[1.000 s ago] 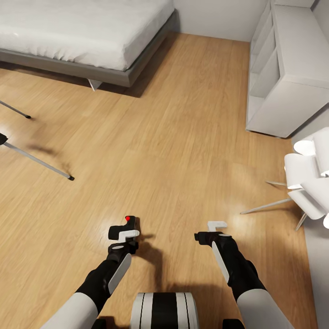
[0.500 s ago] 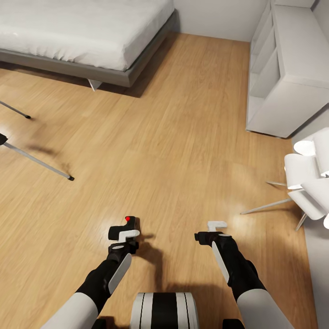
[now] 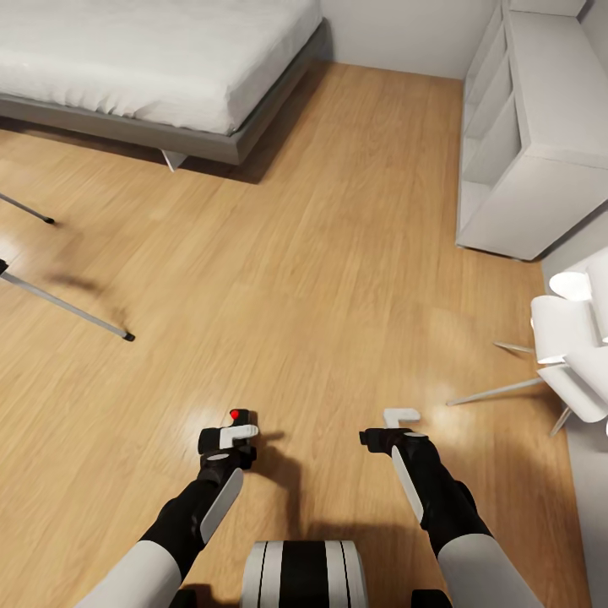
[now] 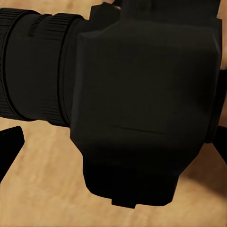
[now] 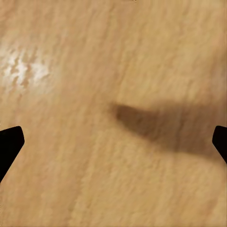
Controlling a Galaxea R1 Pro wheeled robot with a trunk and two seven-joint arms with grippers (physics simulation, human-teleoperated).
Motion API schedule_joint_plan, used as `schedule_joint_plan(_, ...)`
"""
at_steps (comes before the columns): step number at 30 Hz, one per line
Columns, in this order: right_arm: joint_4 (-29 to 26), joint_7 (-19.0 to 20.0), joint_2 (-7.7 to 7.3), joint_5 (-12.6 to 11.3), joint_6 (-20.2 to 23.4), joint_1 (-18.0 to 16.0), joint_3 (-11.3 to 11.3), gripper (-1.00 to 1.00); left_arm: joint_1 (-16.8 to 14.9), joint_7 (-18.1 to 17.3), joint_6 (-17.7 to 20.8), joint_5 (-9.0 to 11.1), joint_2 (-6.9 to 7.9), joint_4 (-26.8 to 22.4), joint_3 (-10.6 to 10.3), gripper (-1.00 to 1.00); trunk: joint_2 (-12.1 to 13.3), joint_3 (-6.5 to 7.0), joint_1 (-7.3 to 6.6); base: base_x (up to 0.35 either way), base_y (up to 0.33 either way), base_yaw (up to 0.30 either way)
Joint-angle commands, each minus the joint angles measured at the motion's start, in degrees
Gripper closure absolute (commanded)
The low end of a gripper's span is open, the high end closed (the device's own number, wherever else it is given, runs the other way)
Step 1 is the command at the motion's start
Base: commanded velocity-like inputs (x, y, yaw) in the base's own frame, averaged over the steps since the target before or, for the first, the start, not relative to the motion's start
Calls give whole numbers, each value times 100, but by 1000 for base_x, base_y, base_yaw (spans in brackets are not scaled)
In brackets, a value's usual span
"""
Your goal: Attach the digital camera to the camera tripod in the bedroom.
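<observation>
Jaws: left gripper (image 3: 230,437) wide open above the digital camera (image 3: 239,417); right gripper (image 3: 397,426) empty, spread wide.
Head view has shifted since a second ago; camera tripod (image 3: 66,307) legs at the floor's left edge. Left wrist: digital camera close. Right wrist: bare floor (image 5: 113,71).

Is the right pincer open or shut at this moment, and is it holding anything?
Open and empty. In its wrist view the right pincer shows fingertips far apart, with bare wood floor between them.
</observation>
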Motion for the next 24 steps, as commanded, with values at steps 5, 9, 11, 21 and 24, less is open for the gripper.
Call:
schedule_joint_plan(5,-7,-4,4,20,31,-1,-3,-100,-3,55,11,52,4,-8,-18,-100,-1,-3,-1,4,0,0)
schedule_joint_plan(9,-7,-4,2,14,31,0,-3,-100,-3,56,11,53,4,-8,-19,-100,-1,-3,-1,1,0,0)
schedule_joint_plan(11,-7,-4,1,12,31,0,-3,-100,-3,56,11,52,4,-8,-17,-100,-1,-3,-1,0,0,0)
schedule_joint_plan(21,-7,-4,3,23,31,0,-3,-100,-3,53,11,57,4,0,-15,-100,-1,-3,-1,0,0,0)
schedule_joint_plan(24,-7,-4,2,29,31,0,-3,-100,-3,52,11,57,4,0,-14,-100,-1,-3,-1,0,0,0)
